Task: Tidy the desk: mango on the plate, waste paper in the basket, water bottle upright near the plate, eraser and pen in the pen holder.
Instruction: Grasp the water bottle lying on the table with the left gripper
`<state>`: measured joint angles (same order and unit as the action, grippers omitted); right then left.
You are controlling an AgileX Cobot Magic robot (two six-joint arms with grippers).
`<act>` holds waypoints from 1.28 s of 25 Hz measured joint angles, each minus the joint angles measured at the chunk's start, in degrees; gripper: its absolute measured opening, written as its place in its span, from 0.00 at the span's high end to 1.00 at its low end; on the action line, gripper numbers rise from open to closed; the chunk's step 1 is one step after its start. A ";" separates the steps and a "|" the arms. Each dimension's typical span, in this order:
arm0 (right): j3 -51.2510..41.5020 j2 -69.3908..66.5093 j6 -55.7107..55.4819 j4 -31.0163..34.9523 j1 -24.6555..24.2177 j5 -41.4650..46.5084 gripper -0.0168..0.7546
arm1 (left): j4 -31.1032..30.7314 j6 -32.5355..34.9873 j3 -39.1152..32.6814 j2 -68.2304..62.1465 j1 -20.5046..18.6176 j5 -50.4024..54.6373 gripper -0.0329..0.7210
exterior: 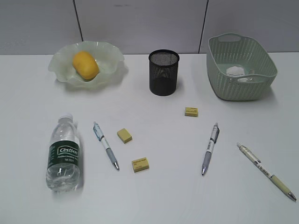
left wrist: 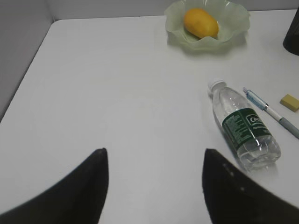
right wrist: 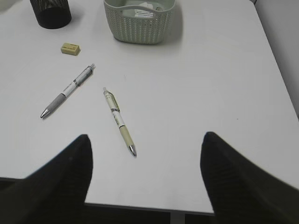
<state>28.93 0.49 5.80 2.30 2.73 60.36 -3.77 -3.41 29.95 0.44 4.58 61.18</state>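
The mango (exterior: 85,64) lies in the ruffled green plate (exterior: 110,57) at the back left. The water bottle (exterior: 63,153) lies on its side at the front left, cap toward the plate. Three pens (exterior: 106,145) (exterior: 210,148) (exterior: 266,171) and three yellow erasers (exterior: 124,135) (exterior: 140,164) (exterior: 191,111) lie scattered on the desk (exterior: 154,200). White waste paper (exterior: 236,71) sits inside the basket (exterior: 261,84). The black mesh pen holder (exterior: 164,72) stands at the back centre. My left gripper (left wrist: 155,150) hovers open left of the bottle (left wrist: 245,128). My right gripper (right wrist: 145,135) is open near a beige pen (right wrist: 119,121).
Grey partition panels stand behind the desk. In the right wrist view the desk's front edge (right wrist: 154,205) runs just under my fingers, and its right edge is close. The left wrist view shows the desk's left edge (left wrist: 28,79) by a wall.
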 joint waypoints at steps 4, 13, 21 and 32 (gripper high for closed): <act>0.00 0.00 0.00 0.00 0.00 -0.15 0.25 | 0.06 0.00 0.00 0.00 0.00 0.00 0.32; 0.00 0.00 0.00 0.00 -3.05 -0.26 0.25 | 0.24 0.00 0.00 0.00 0.00 0.00 0.32; 0.00 0.00 0.00 0.05 -3.11 -0.43 0.25 | 0.44 -0.97 5.48 -9.32 0.00 6.57 0.31; 0.00 0.00 0.00 0.05 -3.11 -0.43 0.25 | 3.77 -4.80 23.84 -44.82 0.00 8.59 0.28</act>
<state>28.93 0.49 5.80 2.35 -0.38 59.94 0.00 -8.21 53.78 -44.37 4.58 69.77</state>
